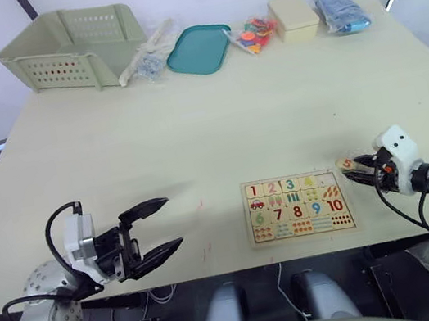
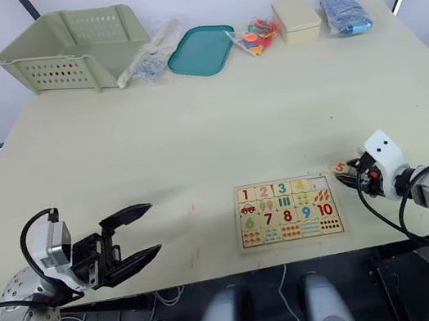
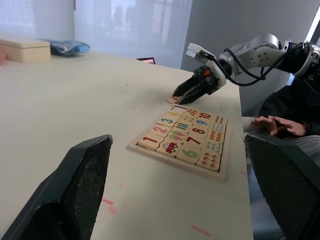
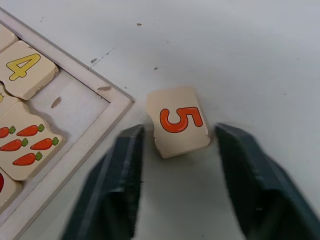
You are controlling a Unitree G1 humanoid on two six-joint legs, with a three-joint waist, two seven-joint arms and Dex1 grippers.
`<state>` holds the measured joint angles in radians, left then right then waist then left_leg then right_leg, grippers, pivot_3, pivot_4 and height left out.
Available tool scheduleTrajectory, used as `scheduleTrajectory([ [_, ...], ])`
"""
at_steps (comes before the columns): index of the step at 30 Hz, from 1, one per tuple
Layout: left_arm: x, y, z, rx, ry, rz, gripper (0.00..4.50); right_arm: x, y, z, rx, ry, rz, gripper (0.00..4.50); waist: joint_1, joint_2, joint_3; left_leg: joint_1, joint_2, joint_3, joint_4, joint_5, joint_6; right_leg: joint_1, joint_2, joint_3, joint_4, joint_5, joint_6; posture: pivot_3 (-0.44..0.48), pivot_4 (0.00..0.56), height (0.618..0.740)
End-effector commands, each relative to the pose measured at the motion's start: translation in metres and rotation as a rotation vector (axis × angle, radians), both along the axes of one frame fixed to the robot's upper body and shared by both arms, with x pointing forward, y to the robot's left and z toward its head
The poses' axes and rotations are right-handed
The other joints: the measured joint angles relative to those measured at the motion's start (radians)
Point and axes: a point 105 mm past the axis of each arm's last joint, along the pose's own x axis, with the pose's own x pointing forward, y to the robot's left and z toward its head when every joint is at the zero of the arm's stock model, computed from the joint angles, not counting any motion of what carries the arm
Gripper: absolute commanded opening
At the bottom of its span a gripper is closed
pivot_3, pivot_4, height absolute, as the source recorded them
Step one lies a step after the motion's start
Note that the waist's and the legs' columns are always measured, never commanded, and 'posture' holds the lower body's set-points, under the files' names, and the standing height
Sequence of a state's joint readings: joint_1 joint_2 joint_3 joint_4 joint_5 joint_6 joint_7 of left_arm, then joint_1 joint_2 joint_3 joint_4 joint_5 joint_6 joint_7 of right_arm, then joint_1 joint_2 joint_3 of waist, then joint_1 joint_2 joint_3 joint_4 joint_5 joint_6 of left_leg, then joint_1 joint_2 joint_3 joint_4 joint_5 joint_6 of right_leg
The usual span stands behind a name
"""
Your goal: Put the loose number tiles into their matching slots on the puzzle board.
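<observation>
Now right jaws apart, straddling loose 5 tile flat on surface, fingers not touching it. Just beyond one finger, puzzle board corner with empty slot beside 4. Left jaws wide apart, well away from board.

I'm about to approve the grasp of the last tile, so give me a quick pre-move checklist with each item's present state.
1. 5 tile lies flat on the table, digit up, outside the puzzle board: ok.
2. Right tool open, a finger on either side of the tile, not yet touching it: ok.
3. Empty slot beside the 4 tile clear of debris: ok.
4. Tiles 1 to 4 seated in the top row: ok.
5. Left tool open, holding nothing, well away from the board: ok.
6. Tile square to the fingers: not ok, slightly rotated.
</observation>
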<state>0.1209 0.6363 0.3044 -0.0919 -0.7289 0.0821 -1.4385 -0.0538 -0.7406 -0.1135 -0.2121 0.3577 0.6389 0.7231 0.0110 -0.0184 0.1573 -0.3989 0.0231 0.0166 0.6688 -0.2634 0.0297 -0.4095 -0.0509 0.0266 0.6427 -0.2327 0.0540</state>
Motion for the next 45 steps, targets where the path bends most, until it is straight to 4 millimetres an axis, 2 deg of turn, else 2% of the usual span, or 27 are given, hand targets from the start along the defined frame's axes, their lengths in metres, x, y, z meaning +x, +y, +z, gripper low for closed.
scheduleTrajectory([
  [1, -0.001, -0.001, 0.003, 0.000, -0.020, 0.001, 4.50, -0.002, 0.000, 0.004, -0.009, -0.014, 0.014, 0.88, 0.000, 0.000, 0.000, 0.000, 0.000, 0.000, 0.000, 0.000, 0.000, 0.000, 0.000, 0.000, 0.000, 0.000, 0.000, 0.000, 0.150, 0.740],
  [7, -0.001, -0.001, 0.002, 0.002, -0.016, 0.005, 4.50, -0.001, 0.001, 0.024, -0.088, -0.066, 0.072, 0.88, 0.000, 0.000, 0.000, 0.000, 0.000, 0.000, 0.000, 0.000, 0.000, 0.000, 0.000, 0.000, 0.000, 0.000, 0.000, 0.000, 0.150, 0.740],
  [10, -0.002, 0.000, 0.002, 0.004, -0.014, 0.007, 4.50, -0.005, 0.012, 0.045, -0.194, -0.058, 0.187, 0.88, 0.000, 0.001, 0.001, 0.000, 0.000, 0.000, 0.000, 0.000, 0.000, 0.000, 0.000, 0.000, 0.000, 0.000, 0.000, 0.000, 0.150, 0.740],
  [12, -0.003, 0.001, 0.001, 0.005, -0.012, 0.009, 4.50, -0.011, 0.024, 0.063, -0.249, 0.002, 0.279, 0.88, -0.005, 0.004, 0.002, 0.000, 0.001, 0.000, 0.000, 0.000, 0.000, -0.001, 0.000, 0.000, 0.000, 0.000, -0.001, 0.000, 0.150, 0.740],
  [14, -0.003, 0.000, 0.001, 0.005, -0.010, 0.009, 4.50, -0.013, 0.027, 0.072, -0.322, 0.051, 0.313, 0.88, -0.010, 0.004, 0.002, 0.000, 0.001, -0.001, 0.000, 0.000, 0.000, -0.002, 0.000, 0.001, 0.001, 0.000, -0.001, 0.000, 0.150, 0.740],
  [16, -0.003, 0.000, 0.000, 0.005, -0.007, 0.008, 4.50, -0.007, 0.028, 0.084, -0.441, 0.037, 0.325, 0.88, -0.015, 0.003, 0.002, 0.000, 0.001, -0.002, -0.001, 0.000, 0.000, -0.002, 0.000, 0.000, 0.000, -0.001, -0.001, 0.000, 0.150, 0.740],
  [19, -0.003, -0.002, -0.001, 0.004, -0.006, 0.007, 4.50, -0.005, 0.039, 0.096, -0.522, 0.054, 0.386, 0.88, -0.021, 0.004, 0.003, -0.001, 0.003, -0.002, -0.001, 0.000, 0.000, -0.003, -0.001, 0.000, 0.000, -0.001, -0.002, 0.000, 0.150, 0.740],
  [23, -0.003, -0.003, -0.002, 0.003, -0.006, 0.006, 4.50, -0.011, 0.047, 0.098, -0.618, 0.106, 0.460, 0.88, -0.022, 0.004, 0.003, -0.002, 0.003, -0.003, -0.001, 0.000, 0.000, -0.005, -0.002, 0.000, 0.000, -0.001, -0.002, 0.000, 0.150, 0.740],
  [27, -0.004, -0.004, -0.002, 0.005, -0.006, 0.004, 4.50, -0.003, 0.054, 0.097, -0.640, 0.111, 0.469, 0.88, -0.024, 0.004, 0.003, -0.002, 0.003, -0.002, 0.000, 0.000, 0.000, -0.005, -0.003, 0.000, 0.000, -0.001, -0.002, 0.000, 0.150, 0.740],
  [36, -0.005, -0.002, -0.003, 0.008, -0.005, 0.003, 4.50, 0.004, 0.064, 0.073, -0.651, 0.194, 0.529, 0.88, -0.025, 0.004, 0.003, -0.002, 0.003, -0.002, 0.000, 0.000, 0.000, -0.005, -0.003, 0.000, 0.000, -0.001, -0.002, 0.000, 0.150, 0.740],
  [45, -0.005, -0.003, -0.002, 0.008, -0.007, 0.001, 4.50, 0.008, 0.073, 0.061, -0.680, 0.213, 0.569, 0.88, -0.025, 0.004, 0.003, -0.002, 0.003, -0.003, 0.000, 0.000, 0.000, -0.005, -0.003, 0.000, 0.000, 0.000, 0.000, 0.000, 0.150, 0.740],
])
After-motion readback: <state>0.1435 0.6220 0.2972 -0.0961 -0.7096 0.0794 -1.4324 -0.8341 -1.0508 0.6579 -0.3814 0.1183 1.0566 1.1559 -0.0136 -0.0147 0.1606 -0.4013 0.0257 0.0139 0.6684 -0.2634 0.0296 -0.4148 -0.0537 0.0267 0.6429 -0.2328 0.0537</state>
